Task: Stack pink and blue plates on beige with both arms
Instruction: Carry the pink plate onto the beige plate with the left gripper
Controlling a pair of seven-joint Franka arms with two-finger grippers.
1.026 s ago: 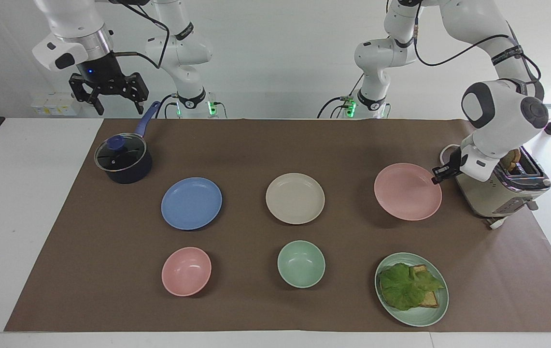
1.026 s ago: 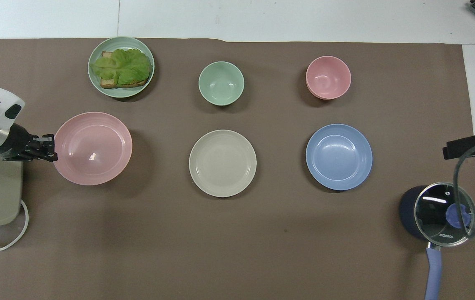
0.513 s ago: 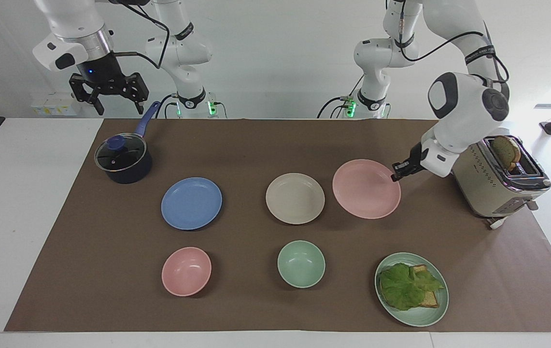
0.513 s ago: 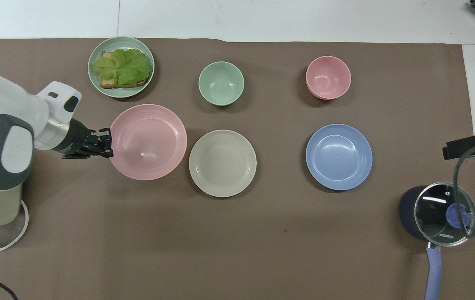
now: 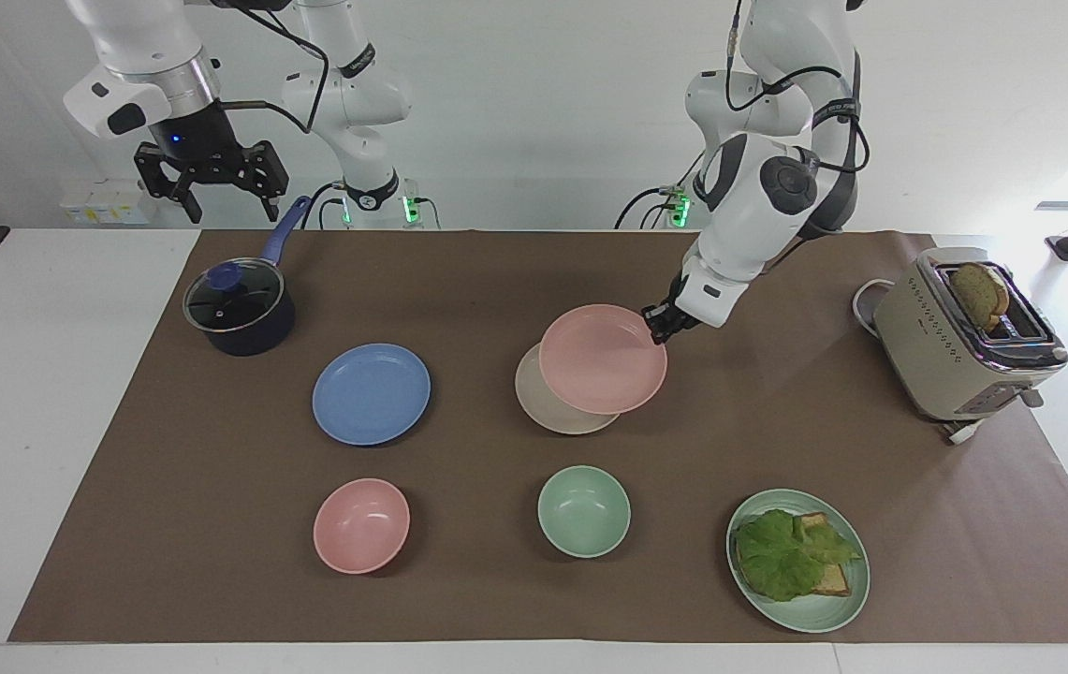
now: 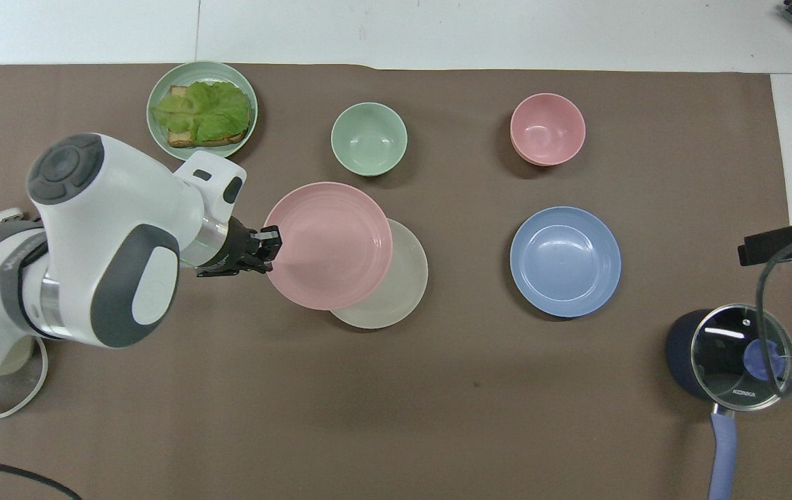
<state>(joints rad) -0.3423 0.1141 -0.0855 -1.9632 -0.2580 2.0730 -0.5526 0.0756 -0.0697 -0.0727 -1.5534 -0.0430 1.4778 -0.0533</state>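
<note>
A plain white wall [image 5: 534,103] rises at the robots' end of a white table [image 5: 47,421]. A large brown mat [image 5: 496,580] covers most of the tabletop, leaving bare white strips at both ends and along the edge farthest from the robots. Soft, even light falls from above and casts faint shadows on the mat. A brighter patch of light shows at the left arm's end of the room. A pale socket strip [image 5: 103,206] sits low on the wall.

Saucepan [image 5: 239,312], toaster [image 5: 964,351], 2 bowls [image 5: 361,525]
</note>
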